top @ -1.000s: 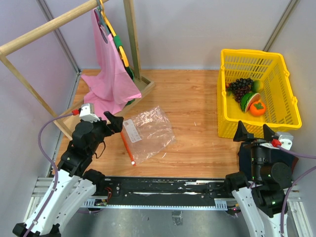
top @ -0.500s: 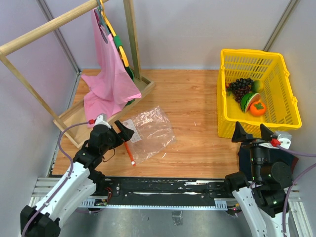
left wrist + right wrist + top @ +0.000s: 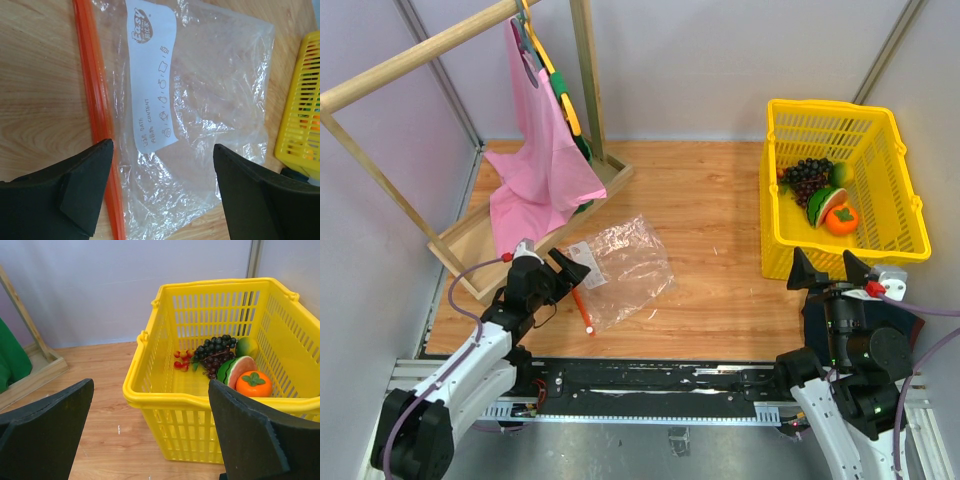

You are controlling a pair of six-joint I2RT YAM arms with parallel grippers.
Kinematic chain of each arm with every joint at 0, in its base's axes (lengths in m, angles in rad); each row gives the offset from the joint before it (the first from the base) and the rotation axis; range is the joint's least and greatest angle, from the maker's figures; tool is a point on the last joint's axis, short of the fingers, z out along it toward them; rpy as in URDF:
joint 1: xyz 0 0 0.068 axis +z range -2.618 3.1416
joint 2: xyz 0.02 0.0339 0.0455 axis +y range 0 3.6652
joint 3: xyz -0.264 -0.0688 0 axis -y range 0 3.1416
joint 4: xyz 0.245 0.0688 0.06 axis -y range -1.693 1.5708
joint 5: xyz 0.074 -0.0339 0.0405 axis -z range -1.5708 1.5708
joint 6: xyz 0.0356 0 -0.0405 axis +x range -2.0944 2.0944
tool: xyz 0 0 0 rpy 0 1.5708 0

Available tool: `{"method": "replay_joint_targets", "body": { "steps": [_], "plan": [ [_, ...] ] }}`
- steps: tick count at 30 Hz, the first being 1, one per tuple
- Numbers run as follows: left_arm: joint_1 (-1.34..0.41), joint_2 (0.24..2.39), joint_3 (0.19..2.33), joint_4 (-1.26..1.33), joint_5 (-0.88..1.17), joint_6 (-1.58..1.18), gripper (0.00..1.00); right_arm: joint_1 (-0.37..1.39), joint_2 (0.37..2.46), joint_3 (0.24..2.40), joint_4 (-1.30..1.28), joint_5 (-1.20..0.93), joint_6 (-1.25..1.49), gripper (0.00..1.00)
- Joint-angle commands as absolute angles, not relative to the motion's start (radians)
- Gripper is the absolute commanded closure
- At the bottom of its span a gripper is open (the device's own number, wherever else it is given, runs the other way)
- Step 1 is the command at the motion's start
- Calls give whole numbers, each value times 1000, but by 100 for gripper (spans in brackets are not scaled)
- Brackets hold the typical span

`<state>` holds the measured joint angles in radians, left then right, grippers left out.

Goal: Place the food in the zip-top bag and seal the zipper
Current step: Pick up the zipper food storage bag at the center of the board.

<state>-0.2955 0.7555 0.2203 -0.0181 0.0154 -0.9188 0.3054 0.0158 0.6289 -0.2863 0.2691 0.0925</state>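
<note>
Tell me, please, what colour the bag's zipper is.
Orange-red; the zipper shows best in the left wrist view.

Pale lilac walls (image 3: pixel 720 60) are enclosing a wooden table (image 3: pixel 700 200) under even light. A wooden rack (image 3: pixel 420 60) is standing at the far left, a pink cloth (image 3: pixel 545 160) hanging from it. A black rail (image 3: pixel 650 385) is running along the near edge.

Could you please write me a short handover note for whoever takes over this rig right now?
Left tool: open, holding nothing, at the zip-top bag, with the label between its fingers and the zipper beside one finger.
Right tool: open, empty, short of the yellow basket.
Food: grapes, watermelon slice and persimmon lie in the basket.
Done: nothing bagged.
Left: open the bag's mouth, move the fruit in, run the zipper shut. I cannot tell whether the zipper is open now.
</note>
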Motion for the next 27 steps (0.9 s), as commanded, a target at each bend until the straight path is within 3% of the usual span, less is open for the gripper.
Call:
{"method": "replay_joint_targets", "body": {
  "steps": [1,27],
  "plan": [
    [-265,784,188,95,65,-931,18,327,-7,642,-277,255,75,2],
    [-232,872,125,223,59,-925,29,327,-7,637,-272,234,69,2]
  ]
}}
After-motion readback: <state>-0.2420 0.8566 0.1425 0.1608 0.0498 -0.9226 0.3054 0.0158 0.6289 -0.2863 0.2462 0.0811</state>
